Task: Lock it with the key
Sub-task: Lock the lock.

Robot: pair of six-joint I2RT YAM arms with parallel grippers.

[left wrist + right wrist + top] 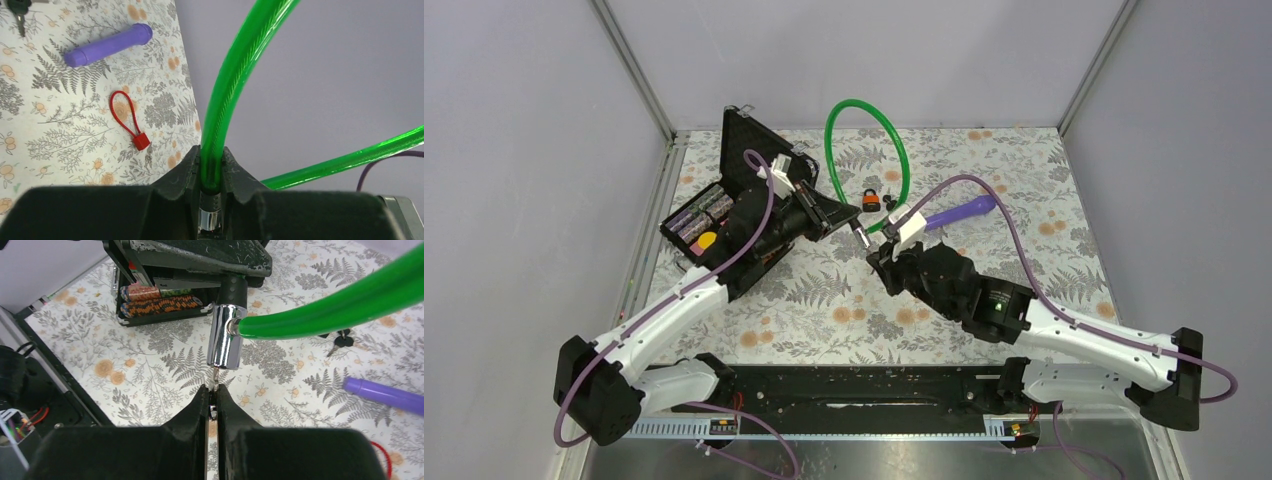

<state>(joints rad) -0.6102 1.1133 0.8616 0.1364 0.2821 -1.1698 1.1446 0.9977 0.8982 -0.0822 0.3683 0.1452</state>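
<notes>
While I watched from above, the open black case [714,215] sat at the left rear of the fern-print tabletop [824,310], with cylindrical items packed inside. Just right of it, the left claw [211,165] was clamped tight on the end of the green cable [235,75], fingers pressed against both sides with no gap. The cable looped up and back over the tabletop's far edge, and its other run came down into the side of the chrome lock barrel [225,335]. The barrel hung nearly level in the air between the two claws, clear of the tabletop.

The key [214,376] stuck sideways into the barrel's end facing the right claw. Its head was pinched in the right claw [213,395], fingers nearly touching, so most of it was hidden. Behind the barrel lay a small padlock [870,200] and spare keys [341,340]. Further right lay a purple handle [385,396], with a red loop tag [127,117] near it.
</notes>
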